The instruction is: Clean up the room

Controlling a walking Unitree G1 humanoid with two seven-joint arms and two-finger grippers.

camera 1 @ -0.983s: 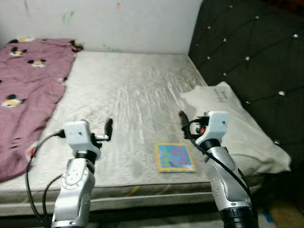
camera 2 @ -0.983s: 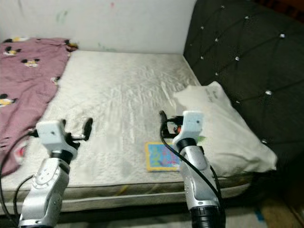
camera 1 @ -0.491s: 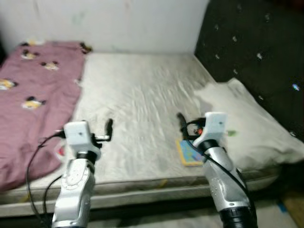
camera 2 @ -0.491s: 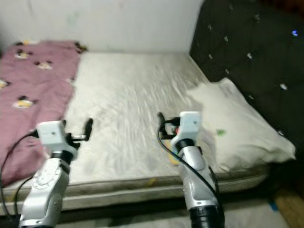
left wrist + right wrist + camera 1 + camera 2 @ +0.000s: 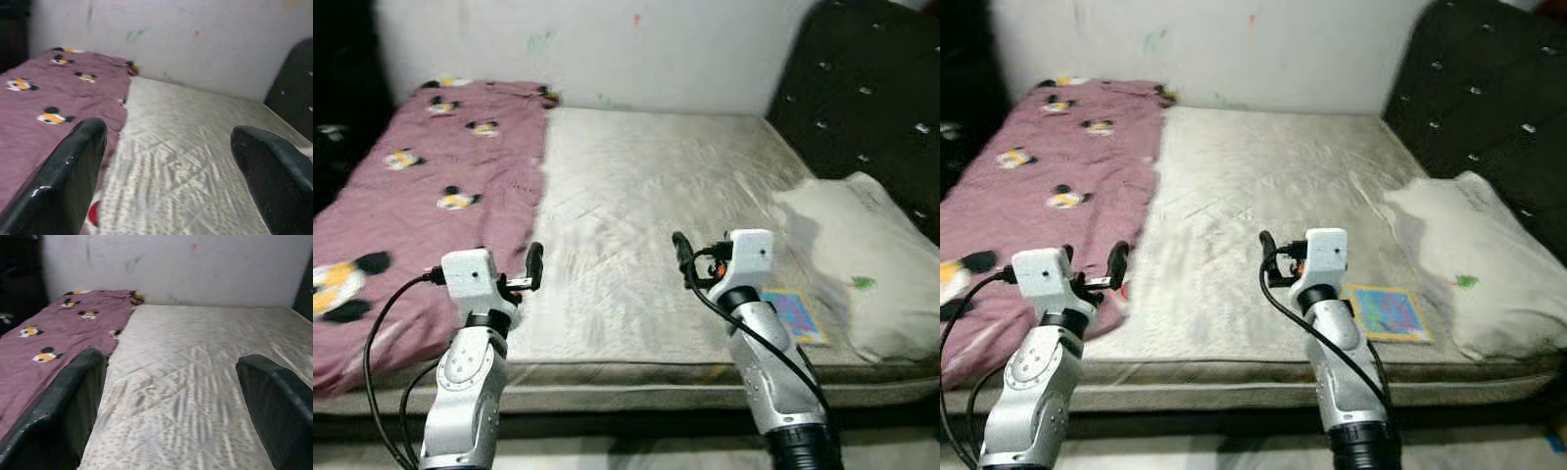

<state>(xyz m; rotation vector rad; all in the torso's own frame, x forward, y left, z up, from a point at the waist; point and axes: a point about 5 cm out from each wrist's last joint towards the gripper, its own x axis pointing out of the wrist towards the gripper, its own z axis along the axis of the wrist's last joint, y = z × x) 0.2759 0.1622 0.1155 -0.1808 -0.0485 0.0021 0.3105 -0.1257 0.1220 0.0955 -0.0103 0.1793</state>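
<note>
While both arms are raised in front of the bed, the robot is standing at the mattress's [image 5: 656, 196] near edge and appears to be surveying it, not yet handling anything. The left gripper [image 5: 534, 266] is hovering above the near edge where the blanket ends, its fingers spread apart with nothing between them, as the left wrist view shows. The right gripper [image 5: 681, 253] is hanging over the bare middle of the mattress, likewise released and empty.

Judging by the task, the step in hand is choosing what to tidy first. The likeliest candidates are lying in plain sight: a maroon blanket [image 5: 421, 186] printed with cartoon mouse figures is sprawling over the robot's left part of the bed, its near edge drooping over the side, and a small colourful picture book [image 5: 795, 315] is lying flat near the front edge, just beside a rumpled white pillow [image 5: 862, 250] that is leaning toward the dark tufted headboard [image 5: 871, 88]. A small green scrap is sitting on the pillow.

Next, the robot is probably needing to commit to one item: the book is lying to the right of the right gripper, so that arm would have to swing outward and down, getting a finger under the thin cover. The blanket, being soft and wide, would likely call for both grippers.
</note>
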